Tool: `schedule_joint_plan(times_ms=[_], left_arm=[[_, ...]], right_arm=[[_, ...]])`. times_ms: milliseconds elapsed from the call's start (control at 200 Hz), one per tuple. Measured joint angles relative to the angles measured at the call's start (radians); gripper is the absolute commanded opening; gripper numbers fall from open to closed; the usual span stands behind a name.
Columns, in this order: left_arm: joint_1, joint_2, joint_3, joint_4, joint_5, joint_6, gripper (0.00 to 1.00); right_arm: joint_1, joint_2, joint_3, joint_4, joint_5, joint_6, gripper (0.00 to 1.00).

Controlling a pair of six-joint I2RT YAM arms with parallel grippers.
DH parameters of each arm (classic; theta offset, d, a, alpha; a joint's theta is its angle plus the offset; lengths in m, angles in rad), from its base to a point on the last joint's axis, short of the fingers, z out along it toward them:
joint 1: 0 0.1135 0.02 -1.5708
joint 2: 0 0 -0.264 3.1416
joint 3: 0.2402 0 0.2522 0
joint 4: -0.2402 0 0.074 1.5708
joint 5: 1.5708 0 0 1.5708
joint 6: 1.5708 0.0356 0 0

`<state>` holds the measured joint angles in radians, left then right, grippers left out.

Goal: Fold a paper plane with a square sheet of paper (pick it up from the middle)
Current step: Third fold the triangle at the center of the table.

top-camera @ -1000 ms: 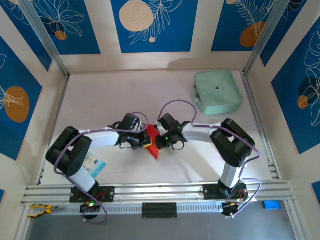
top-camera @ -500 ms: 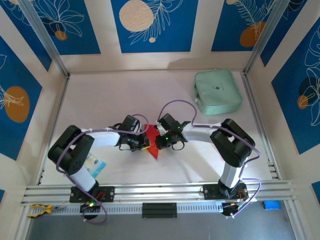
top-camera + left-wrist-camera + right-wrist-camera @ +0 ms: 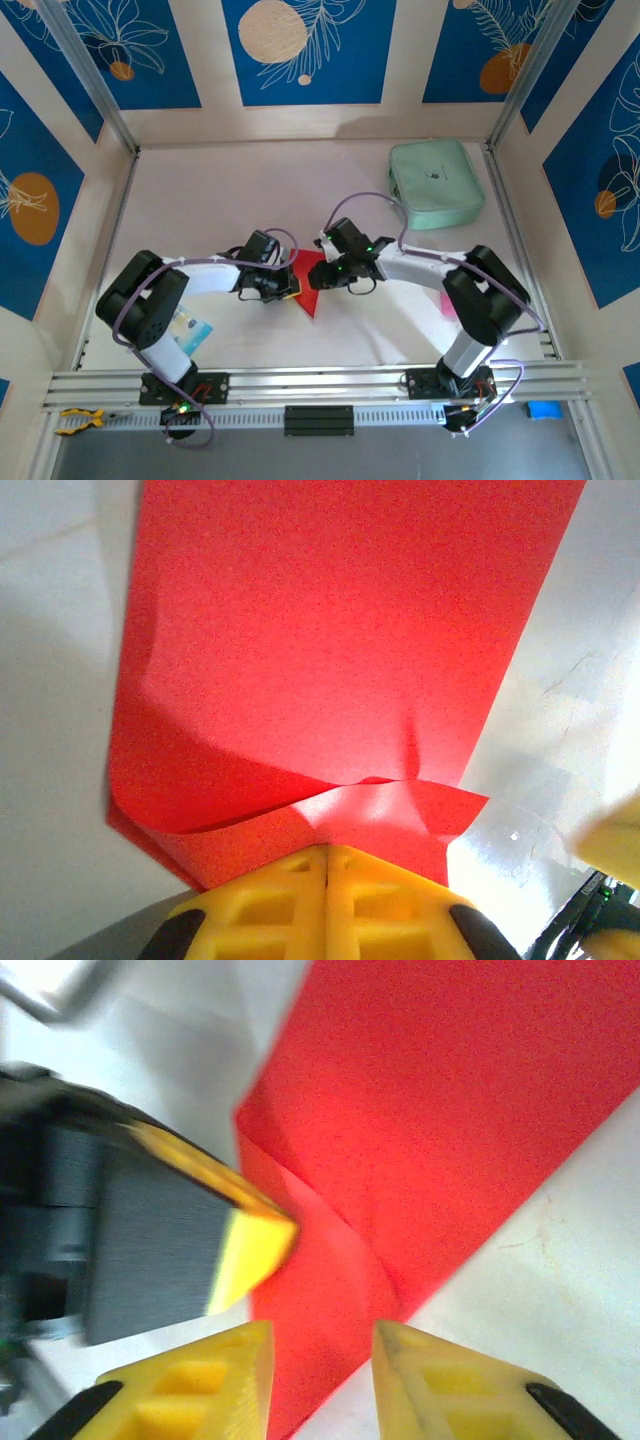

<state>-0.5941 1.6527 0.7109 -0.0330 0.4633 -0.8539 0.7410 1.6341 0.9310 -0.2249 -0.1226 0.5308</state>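
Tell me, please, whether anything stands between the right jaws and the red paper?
Nothing visible does. The right gripper, jaws apart, hangs right over the paper, which shows bare in the gap. The left gripper, shut on the paper, sits off to one side.

No lettering or numbers can be read anywhere. The mint-green rounded fabric pouch (image 3: 436, 183), upper right of the overhead view, bears a tiny dark mark, too small to read.
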Motion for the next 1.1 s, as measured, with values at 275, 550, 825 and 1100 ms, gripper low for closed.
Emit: schedule_joint_plan(times_ms=[275,550,825,1100], left_arm=[[0.0,0.0,-0.004,0.008,0.0,0.0,0.0],[0.0,0.0,-0.011,0.026,0.004,0.0,0.0],[0.0,0.0,-0.013,0.03,0.004,0.0,0.0],[0.0,0.0,-0.013,0.03,0.004,0.0,0.0]], right_arm=[[0.053,-0.016,-0.033,0.101,-0.178,0.15,0.02],[0.097,0.074,-0.023,0.074,-0.194,0.187,0.0],[0.097,0.123,-0.003,0.042,-0.176,0.194,0.0],[0.097,0.126,-0.011,0.026,-0.174,0.204,0.0]])
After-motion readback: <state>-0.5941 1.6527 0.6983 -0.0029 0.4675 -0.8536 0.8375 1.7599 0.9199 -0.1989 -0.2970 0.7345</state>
